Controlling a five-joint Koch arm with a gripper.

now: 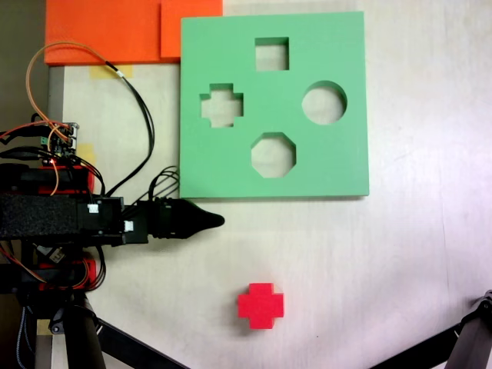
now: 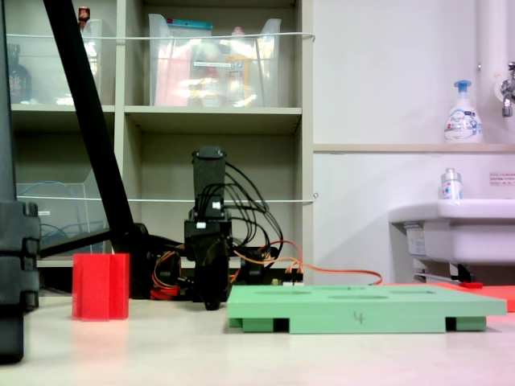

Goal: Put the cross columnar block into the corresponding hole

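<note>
The red cross columnar block [image 1: 260, 305] stands alone on the white table, below and slightly right of my gripper's tip; it shows at the left in the other fixed view [image 2: 100, 287]. The green foam board [image 1: 231, 46] lies above it, with the plus-shaped corresponding hole [image 1: 221, 105] near its left edge. My gripper [image 1: 217, 221] points right just under the board's lower left corner, part open, with nothing in it. Seen end on from table level, the gripper [image 2: 212, 299] hangs low beside the board [image 2: 366, 310].
The board also has a square cutout [image 1: 271, 54], a round one [image 1: 324, 103] and an octagonal one [image 1: 273, 154]. Orange foam slabs [image 1: 115, 31] lie at the top left. Black tripod legs [image 1: 123, 342] cross the bottom corners. Cables [image 1: 142, 115] loop near the arm's base.
</note>
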